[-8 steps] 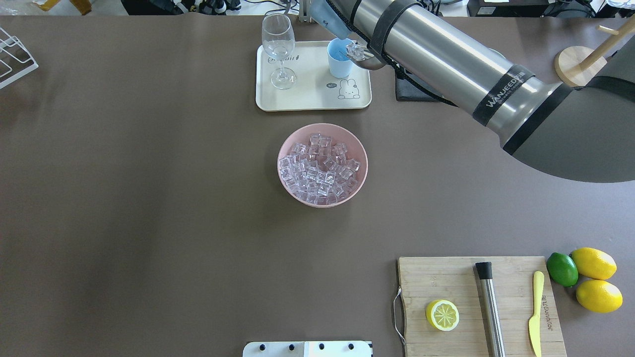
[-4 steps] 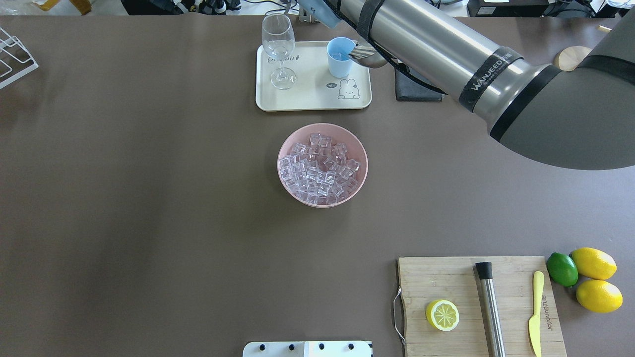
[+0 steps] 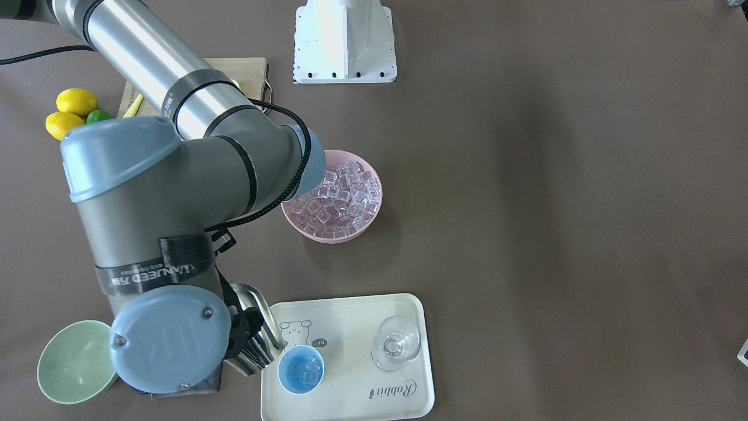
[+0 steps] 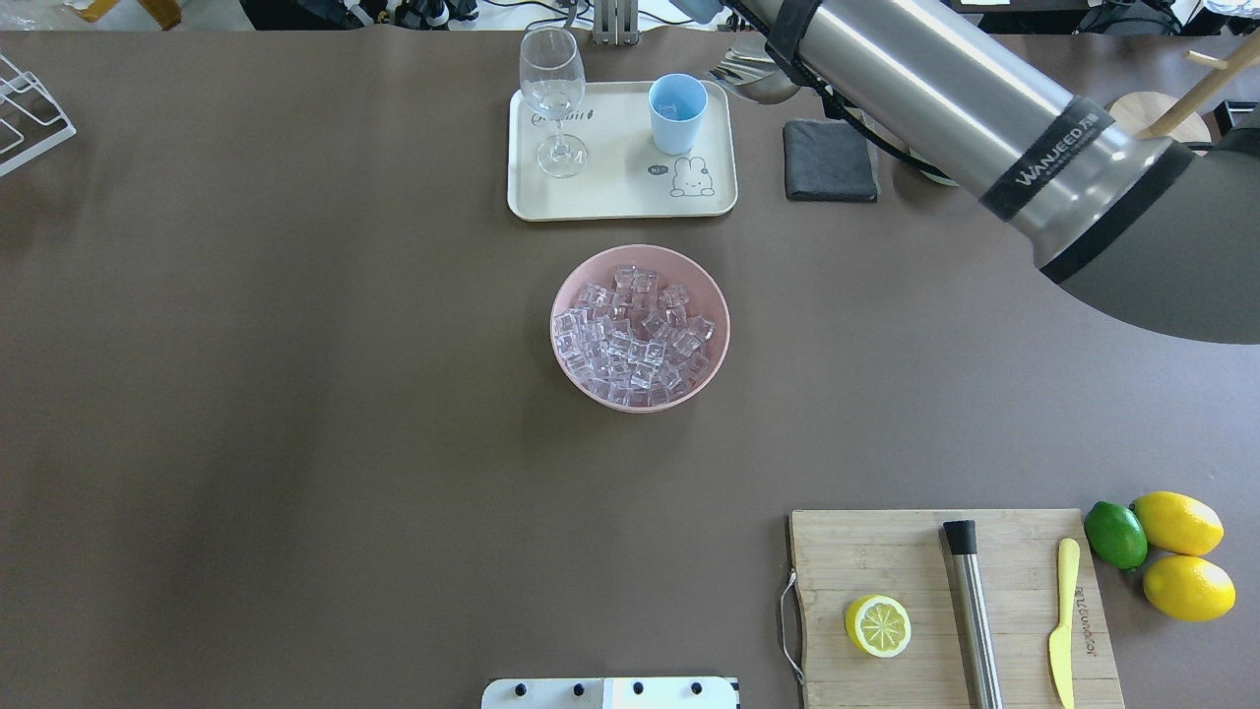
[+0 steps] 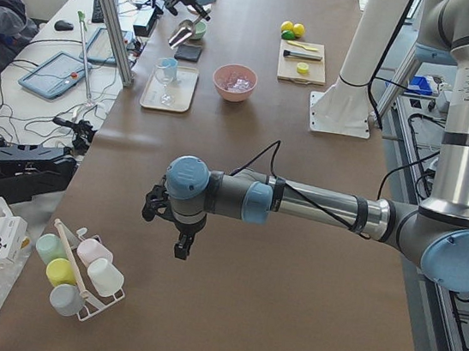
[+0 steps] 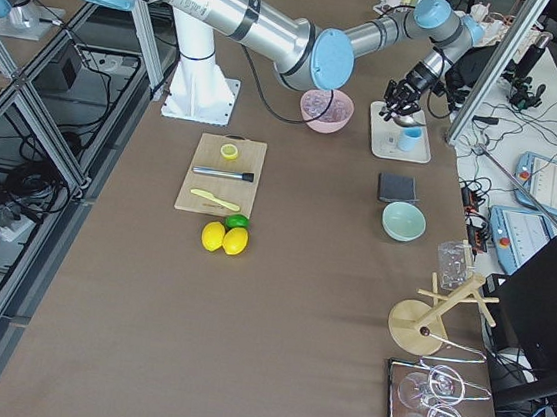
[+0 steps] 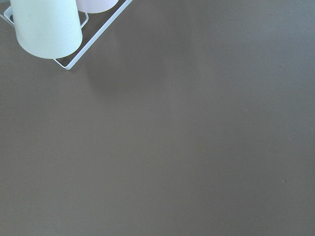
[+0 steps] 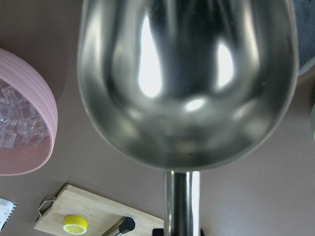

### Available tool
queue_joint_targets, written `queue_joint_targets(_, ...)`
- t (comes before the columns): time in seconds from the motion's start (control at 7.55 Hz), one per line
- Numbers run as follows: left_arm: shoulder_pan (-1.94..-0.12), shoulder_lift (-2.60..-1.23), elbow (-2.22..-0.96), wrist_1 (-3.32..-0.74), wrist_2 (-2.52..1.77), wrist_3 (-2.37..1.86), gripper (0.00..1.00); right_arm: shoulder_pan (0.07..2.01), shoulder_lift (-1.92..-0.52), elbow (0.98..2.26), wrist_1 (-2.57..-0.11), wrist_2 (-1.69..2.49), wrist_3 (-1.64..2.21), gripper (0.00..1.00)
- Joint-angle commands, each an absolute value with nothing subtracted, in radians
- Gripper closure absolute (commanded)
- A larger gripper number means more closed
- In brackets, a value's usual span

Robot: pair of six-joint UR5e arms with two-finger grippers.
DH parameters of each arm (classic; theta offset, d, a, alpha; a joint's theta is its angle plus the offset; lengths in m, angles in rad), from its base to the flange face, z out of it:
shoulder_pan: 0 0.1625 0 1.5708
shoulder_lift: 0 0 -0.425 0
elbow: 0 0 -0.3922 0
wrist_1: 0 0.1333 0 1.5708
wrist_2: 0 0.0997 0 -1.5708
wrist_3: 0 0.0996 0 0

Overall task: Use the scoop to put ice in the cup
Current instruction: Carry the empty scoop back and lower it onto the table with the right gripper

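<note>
Pinching the steel scoop (image 8: 187,83) by its short round handle, the fingers of the right gripper (image 3: 248,330) hold something rigid and light but slick, apt to twist. Its empty trough hangs just beside the tray (image 4: 610,197). The light-blue cup (image 3: 282,374) holds a few ice cubes (image 3: 305,367); the pink bowl (image 4: 719,295) is heaped with them. The left gripper (image 5: 181,242) has its fingers spread wide.

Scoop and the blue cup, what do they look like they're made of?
The scoop looks like polished metal, probably stainless steel: its bowl mirrors bright highlights. The cup looks like matte plastic, opaque and evenly light blue, though ceramic can't be ruled out.
</note>
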State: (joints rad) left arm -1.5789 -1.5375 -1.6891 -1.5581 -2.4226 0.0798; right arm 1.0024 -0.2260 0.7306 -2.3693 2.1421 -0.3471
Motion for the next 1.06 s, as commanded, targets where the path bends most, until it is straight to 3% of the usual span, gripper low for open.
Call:
queue_joint_targets(0.0,-1.571,-1.548,-1.680,-1.559,-2.418,0.077,0.02,1.048,-0.452,1.130,-2.508,2.154,-0.330,1.00)
queue_joint_targets(0.13,-1.571,-1.552,-1.674,-1.560,-2.421,0.077,0.02,1.064,-0.580,1.329,-2.543,2.155,-0.287,1.00)
queue_joint_targets(0.4,-1.569,-1.555,-1.684,-1.559,-2.424,0.075,0.02,1.069,-0.778,1.551,-2.546,2.187,-0.162,1.00)
queue_joint_targets(0.66,-1.569,-1.555,-1.684,-1.559,-2.424,0.075,0.02,1.116,-1.065,1.792,-2.432,2.296,0.039,1.00)
queue_joint_targets(0.93,-1.569,-1.555,-1.681,-1.560,-2.422,0.077,0.02,1.117,-1.157,1.877,-2.343,2.329,0.212,1.00)
